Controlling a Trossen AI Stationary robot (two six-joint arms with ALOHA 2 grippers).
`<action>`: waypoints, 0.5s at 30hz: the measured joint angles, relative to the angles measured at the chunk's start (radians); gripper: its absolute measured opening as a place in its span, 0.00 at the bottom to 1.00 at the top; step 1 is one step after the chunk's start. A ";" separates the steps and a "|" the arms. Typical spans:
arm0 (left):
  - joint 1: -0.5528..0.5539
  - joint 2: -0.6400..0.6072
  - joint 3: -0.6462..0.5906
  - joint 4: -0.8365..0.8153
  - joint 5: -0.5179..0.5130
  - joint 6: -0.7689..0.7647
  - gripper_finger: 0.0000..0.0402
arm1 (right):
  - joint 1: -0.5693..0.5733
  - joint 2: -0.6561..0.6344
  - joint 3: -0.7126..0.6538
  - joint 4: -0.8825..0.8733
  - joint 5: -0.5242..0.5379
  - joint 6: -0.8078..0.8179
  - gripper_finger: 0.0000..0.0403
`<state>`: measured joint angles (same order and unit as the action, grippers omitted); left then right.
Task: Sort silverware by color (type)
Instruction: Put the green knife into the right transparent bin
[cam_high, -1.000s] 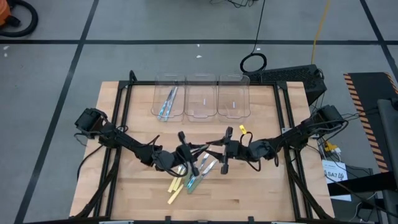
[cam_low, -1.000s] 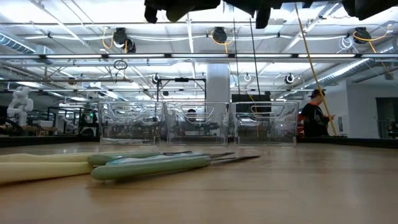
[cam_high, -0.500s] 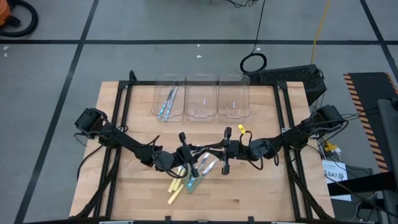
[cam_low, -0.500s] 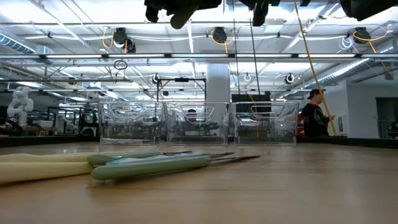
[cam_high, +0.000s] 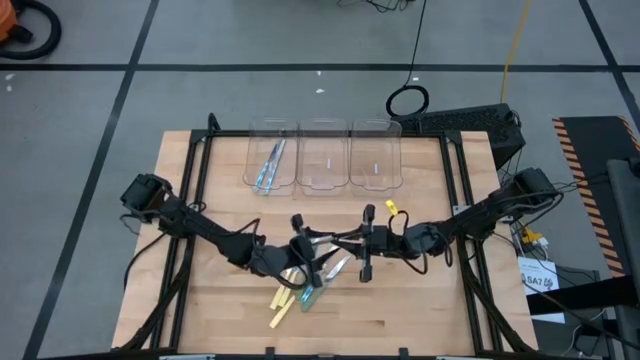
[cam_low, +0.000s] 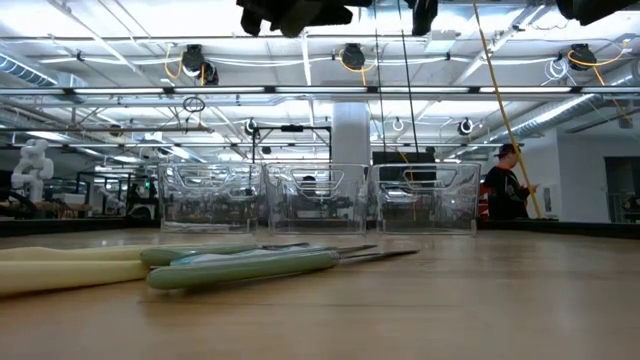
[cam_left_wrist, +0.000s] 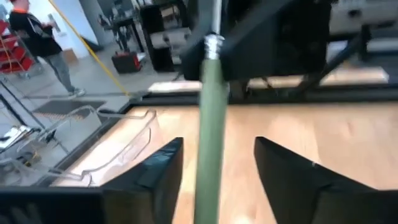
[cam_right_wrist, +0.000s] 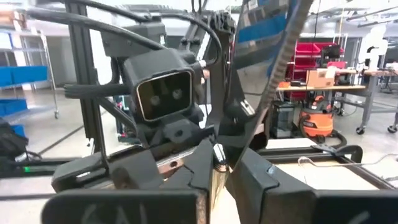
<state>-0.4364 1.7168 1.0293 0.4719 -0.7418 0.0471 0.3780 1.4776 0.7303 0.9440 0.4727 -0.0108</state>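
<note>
Behind the hands, clear bins (cam_high: 323, 155).

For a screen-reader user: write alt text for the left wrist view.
A green utensil handle stands upright between the left gripper's two open dark fingers, its upper end held by the right gripper. Below lie a wooden table and a clear plastic bin.

- Except on one white tag, no text, label, brand or number can be read in any view.
- A white tag (cam_high: 541, 281) by the table's right edge carries dark print, roughly "SA7".
</note>
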 joint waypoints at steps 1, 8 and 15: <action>-0.003 0.000 0.021 -0.054 0.000 -0.007 0.54 | 0.003 -0.015 0.000 -0.025 0.002 0.000 0.07; -0.021 0.000 0.205 -0.559 -0.001 -0.188 0.58 | 0.036 -0.136 0.000 -0.231 0.108 0.047 0.07; -0.027 0.000 0.232 -0.705 0.000 -0.288 0.58 | 0.043 -0.170 0.000 -0.315 0.136 0.119 0.07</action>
<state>-0.4629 1.7168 1.2617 -0.2333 -0.7418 -0.2413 0.4210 1.3079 0.7307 0.6289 0.6090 0.1085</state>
